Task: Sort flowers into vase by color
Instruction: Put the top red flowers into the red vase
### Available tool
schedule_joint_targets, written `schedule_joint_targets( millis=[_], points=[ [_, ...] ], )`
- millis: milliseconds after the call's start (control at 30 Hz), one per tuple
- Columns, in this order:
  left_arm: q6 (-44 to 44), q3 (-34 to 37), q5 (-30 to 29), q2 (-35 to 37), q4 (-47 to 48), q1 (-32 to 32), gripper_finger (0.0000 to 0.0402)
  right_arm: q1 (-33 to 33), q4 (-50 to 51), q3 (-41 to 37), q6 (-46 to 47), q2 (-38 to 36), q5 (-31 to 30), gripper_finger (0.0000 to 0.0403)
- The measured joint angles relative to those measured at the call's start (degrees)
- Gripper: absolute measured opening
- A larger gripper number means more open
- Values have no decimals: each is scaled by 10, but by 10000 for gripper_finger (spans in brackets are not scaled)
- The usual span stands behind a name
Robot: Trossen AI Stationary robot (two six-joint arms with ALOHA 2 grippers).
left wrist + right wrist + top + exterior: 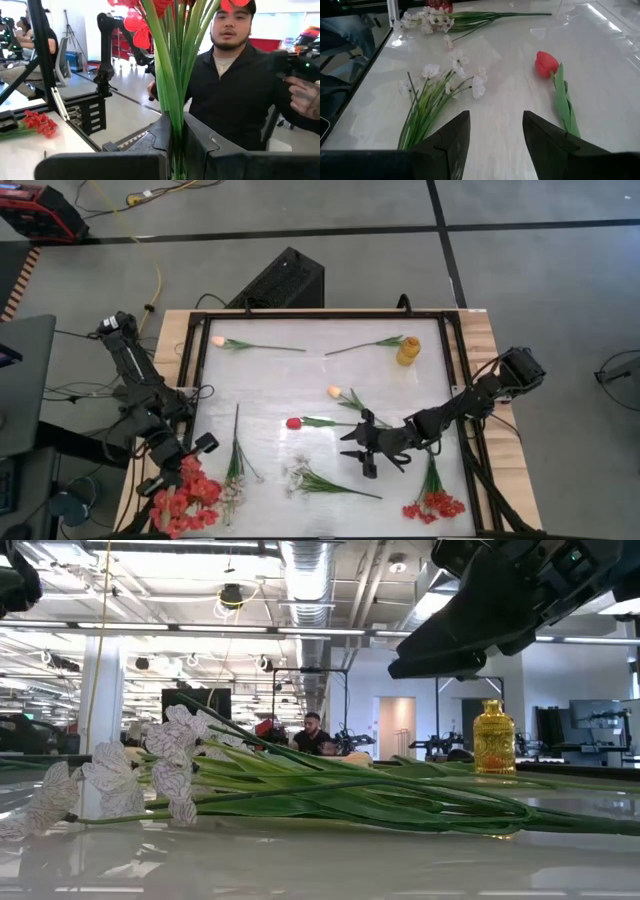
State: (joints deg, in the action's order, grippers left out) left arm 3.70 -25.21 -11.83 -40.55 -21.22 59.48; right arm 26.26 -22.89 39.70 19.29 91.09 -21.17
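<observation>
People show behind left hand (177, 145).

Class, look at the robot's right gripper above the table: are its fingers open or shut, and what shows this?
Open. The right gripper shows bare table between its two fingers, holding nothing, with the red tulip lying ahead.

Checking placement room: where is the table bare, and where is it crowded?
Bare: the middle band between the peach tulip at the far left and the amber vase. Crowded: the near half, around the red tulip, white spray and open right gripper.
</observation>
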Motion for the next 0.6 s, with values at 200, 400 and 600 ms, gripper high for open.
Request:
schedule_joint_targets(
  millis=[200,400,600],
  points=[
    [-1,0,-37,-17,5,25,16,0,0,0,1,0,0,209],
    [17,0,-63,-44,10,37,16,0,-1,0,2,0,0,209],
    [7,0,-91,-46,26,57,16,0,-9,0,2,0,0,209]
  ],
)
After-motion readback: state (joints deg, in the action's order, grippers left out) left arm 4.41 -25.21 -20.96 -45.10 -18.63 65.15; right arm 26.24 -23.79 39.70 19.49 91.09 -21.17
